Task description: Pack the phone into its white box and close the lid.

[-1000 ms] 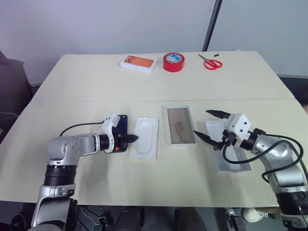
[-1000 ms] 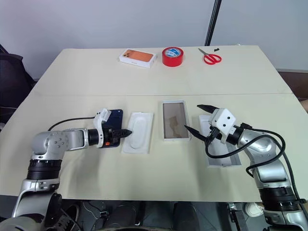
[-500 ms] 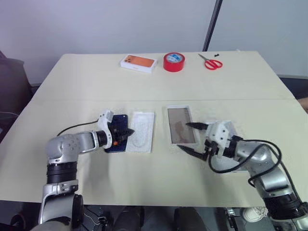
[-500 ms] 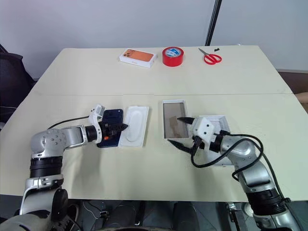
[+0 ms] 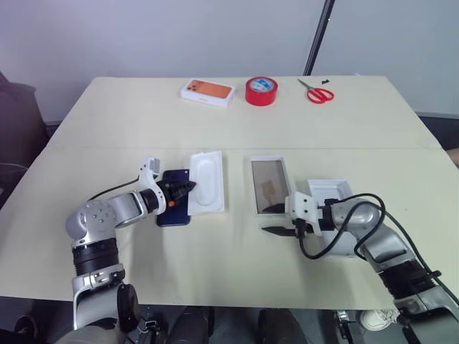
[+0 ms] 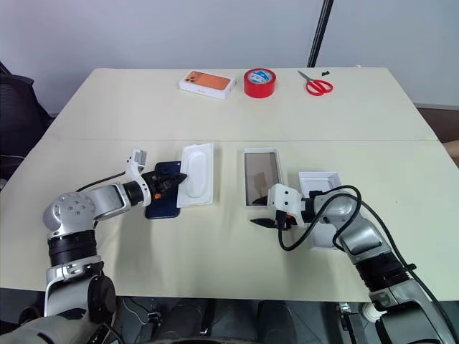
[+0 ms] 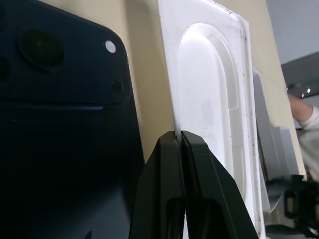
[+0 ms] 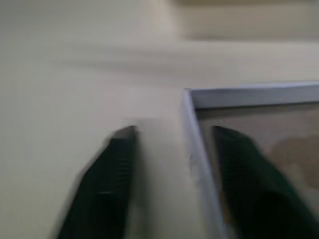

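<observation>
Two grippers, left gripper [image 5: 188, 188] clenched on moulded insert [image 5: 206, 181], right gripper [image 8: 169, 149] straddling white box [image 5: 270, 185] wall.

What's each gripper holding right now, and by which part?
Left gripper: shut on the moulded white insert, pinching its long edge beside the phone. Right gripper: straddles the white box wall, not gripping yet.

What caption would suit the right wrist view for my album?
Right gripper straddling the near wall of the white box, one black finger outside on the table, the other over its tan floor.
</observation>
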`<state>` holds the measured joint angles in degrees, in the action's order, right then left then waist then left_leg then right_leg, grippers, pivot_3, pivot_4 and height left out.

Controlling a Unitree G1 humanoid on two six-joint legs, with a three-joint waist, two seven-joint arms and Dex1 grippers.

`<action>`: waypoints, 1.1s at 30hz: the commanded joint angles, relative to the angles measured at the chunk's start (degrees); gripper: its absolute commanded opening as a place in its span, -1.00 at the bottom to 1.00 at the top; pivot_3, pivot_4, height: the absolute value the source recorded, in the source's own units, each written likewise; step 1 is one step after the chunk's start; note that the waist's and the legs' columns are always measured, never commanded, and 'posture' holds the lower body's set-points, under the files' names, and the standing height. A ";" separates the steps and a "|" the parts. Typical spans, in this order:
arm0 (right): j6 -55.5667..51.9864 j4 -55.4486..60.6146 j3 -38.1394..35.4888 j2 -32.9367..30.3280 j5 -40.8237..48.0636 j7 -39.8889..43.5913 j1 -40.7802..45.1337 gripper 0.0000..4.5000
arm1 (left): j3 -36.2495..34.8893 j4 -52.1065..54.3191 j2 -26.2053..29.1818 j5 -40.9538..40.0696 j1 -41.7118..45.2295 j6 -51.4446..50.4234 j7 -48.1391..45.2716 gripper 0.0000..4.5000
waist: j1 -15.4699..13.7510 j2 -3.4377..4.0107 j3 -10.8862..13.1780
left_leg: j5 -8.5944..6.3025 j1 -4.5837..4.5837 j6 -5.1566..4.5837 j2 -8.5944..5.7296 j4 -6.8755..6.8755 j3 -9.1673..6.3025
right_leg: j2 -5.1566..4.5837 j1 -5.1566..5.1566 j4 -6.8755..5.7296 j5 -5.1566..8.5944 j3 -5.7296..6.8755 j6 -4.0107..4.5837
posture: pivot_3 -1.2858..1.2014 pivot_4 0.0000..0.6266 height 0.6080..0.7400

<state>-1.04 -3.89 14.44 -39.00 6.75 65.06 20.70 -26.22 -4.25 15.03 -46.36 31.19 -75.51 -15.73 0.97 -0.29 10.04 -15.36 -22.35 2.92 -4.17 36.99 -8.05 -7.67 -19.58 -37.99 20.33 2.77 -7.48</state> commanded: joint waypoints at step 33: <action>-5.99 8.96 -8.15 1.00 0.14 -8.96 -2.42 0.52 | 2.72 14.05 -7.41 -6.75 -1.31 -1.95 12.29 -1.00 | -0.07 -0.12 0.06 | -0.01 -0.07 0.02 -0.03 0.01 0.07 | -0.01 -0.07 0.03 -0.03 -0.07 -0.06 | 0.03 -0.52 1.00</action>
<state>-7.79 4.13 7.94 -37.73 5.88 56.57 17.99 -25.44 7.28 7.04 -53.44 29.83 -78.15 -2.43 0.90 -0.41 10.10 -15.37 -22.41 2.94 -4.19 37.00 -7.96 -7.67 -19.65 -37.98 20.30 2.70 -7.54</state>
